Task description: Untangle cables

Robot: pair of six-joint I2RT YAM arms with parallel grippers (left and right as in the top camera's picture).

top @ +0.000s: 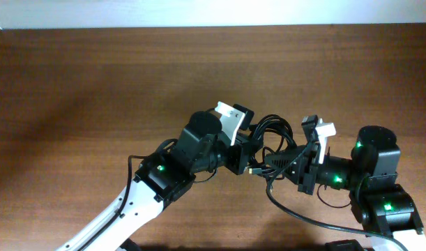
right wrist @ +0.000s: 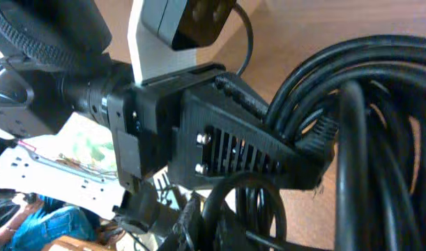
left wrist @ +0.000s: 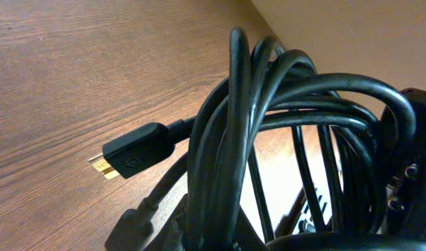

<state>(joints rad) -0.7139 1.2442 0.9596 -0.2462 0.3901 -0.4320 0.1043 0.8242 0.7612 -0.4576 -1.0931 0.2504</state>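
The cables (top: 272,132) are a tangled bundle of black loops held above the wooden table (top: 94,84) between my two grippers. My left gripper (top: 245,152) is shut on the bundle from the left. In the left wrist view the loops (left wrist: 268,104) rise from its jaws (left wrist: 216,233), and a black plug with a gold tip (left wrist: 131,156) sticks out to the left. My right gripper (top: 282,162) is shut on a loop from the right. In the right wrist view that loop (right wrist: 251,199) sits in its jaws (right wrist: 230,230), with more cords (right wrist: 366,111) on the right.
The left gripper's slatted black finger (right wrist: 247,143) and white camera mount (right wrist: 157,42) fill the right wrist view, very close. The gold-tipped plug (top: 251,169) sticks out sideways between the grippers. A black cord (top: 303,215) trails toward the front right. A pale wall edge (top: 213,12) borders the table's far side.
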